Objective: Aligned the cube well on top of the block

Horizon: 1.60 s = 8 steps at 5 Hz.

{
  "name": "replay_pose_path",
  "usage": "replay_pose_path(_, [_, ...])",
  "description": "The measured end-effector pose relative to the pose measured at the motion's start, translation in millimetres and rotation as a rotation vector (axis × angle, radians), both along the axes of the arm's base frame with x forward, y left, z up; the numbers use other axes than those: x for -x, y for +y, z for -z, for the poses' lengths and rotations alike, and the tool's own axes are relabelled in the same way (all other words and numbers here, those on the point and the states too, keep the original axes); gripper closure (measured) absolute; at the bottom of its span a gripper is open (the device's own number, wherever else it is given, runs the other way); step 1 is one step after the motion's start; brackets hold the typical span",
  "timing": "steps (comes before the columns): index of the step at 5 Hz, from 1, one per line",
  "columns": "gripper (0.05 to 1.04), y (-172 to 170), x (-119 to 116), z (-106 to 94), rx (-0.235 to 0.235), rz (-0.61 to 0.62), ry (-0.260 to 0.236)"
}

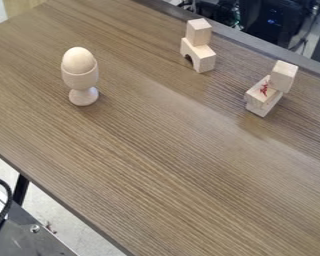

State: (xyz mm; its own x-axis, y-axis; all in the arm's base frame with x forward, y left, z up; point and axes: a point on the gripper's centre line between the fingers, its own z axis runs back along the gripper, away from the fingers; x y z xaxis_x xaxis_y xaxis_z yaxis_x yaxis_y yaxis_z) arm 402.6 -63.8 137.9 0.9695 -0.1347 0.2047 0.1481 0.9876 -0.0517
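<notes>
We cannot tell how the fingers stand; at far right, we see a cube [283,76] upon a block [261,98].

The pose of the robot's arm and the state of its gripper cannot be told from here.

Operating from a distance, I cannot tell the shape or colours of my robot's body, nor make out any cables, screws or markings on it.
</notes>
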Motion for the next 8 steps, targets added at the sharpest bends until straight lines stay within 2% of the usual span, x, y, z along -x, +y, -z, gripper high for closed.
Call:
replay_pose_path(3, [0.083,-26.0,-18.8,25.3,-0.029,-0.059,0.126])
replay_pose_path(4, [0.083,-28.1,-23.6,28.0,-0.026,-0.079,0.142])
replay_pose_path(5, [0.083,-28.4,-23.9,29.9,-0.024,-0.093,0.148])
replay_pose_path(8, [0.083,-26.9,-26.3,41.0,-0.028,-0.112,0.123])
